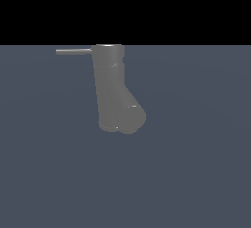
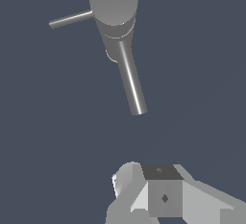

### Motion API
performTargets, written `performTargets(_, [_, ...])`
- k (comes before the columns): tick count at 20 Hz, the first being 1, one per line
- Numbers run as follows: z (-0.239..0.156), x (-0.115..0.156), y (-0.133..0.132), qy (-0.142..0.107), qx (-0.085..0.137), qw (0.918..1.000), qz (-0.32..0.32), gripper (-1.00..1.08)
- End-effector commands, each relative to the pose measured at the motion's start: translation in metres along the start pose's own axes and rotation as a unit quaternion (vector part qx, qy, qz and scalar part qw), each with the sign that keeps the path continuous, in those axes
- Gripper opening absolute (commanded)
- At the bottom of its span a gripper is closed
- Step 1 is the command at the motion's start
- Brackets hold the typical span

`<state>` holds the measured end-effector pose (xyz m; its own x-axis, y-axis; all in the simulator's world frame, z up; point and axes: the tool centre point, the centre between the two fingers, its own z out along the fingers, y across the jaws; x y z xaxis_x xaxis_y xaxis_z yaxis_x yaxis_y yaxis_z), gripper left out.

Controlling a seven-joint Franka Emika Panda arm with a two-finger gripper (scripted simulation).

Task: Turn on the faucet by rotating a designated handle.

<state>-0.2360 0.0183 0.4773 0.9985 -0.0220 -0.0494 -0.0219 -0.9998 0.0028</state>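
The faucet [image 1: 110, 82] is a matte grey upright cylinder standing on the dark floor, with a fat angled spout [image 1: 128, 117] branching off toward the exterior view's right. The handle [image 1: 73, 51], a thin grey rod, sticks out sideways from the faucet's top toward the exterior view's left. The wrist view looks down on the faucet's round top [image 2: 114, 1], the handle [image 2: 70, 18] and the spout [image 2: 130, 81]. My gripper [image 2: 144, 176] shows only partly at that picture's edge, well apart from the faucet and touching nothing. It does not appear in the exterior view.
A flat dark blue-grey floor [image 1: 196, 173] surrounds the faucet on all sides. A black background lies above the floor's far edge in the exterior view.
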Motion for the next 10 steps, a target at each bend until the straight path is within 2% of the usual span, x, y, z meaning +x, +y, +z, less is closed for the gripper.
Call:
performTargets(1, [0.001, 0.007, -0.002, 0.0, 0.0, 0.9999, 0.014, -1.0])
performTargets(10, [0.012, 0.045, -0.016, 0.003, 0.003, 0.9957, 0.093, -1.0])
